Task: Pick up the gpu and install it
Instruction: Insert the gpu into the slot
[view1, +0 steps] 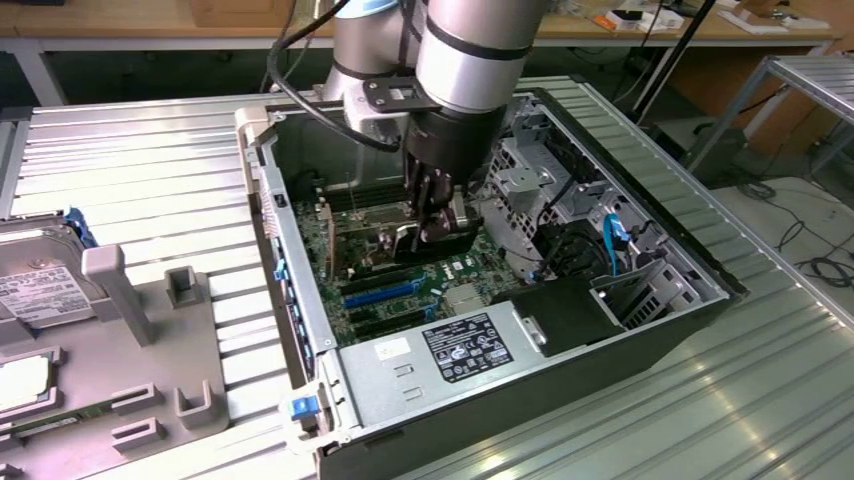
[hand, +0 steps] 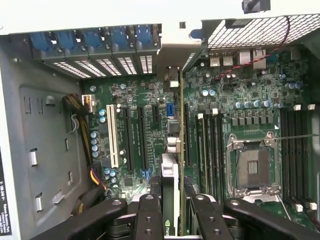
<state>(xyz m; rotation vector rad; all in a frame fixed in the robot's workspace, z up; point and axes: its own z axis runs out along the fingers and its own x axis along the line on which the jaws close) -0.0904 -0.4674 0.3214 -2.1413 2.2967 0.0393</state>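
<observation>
The gripper (view1: 435, 226) (hand: 175, 216) is lowered inside the open computer case (view1: 271, 200), which lies on its side on the ribbed metal table (view1: 147, 170). Its black fingers (hand: 150, 216) are clamped on the gpu (view1: 447, 241) (hand: 170, 187), one on each face. The card stands on edge, close above the motherboard (hand: 135, 95), and runs parallel to the expansion slots. It sits between the white expansion slot (hand: 114, 140) and the empty CPU socket (hand: 251, 170). Its far end points toward the rear slot openings with the blue retainer clips (hand: 90, 40). Whether its lower edge has entered a slot cannot be determined. In the exterior view, the power supply (view1: 461, 350) occupies the near end of the case, and a hard drive (view1: 40, 290) lies on a grey fixture at the exterior view's left
</observation>
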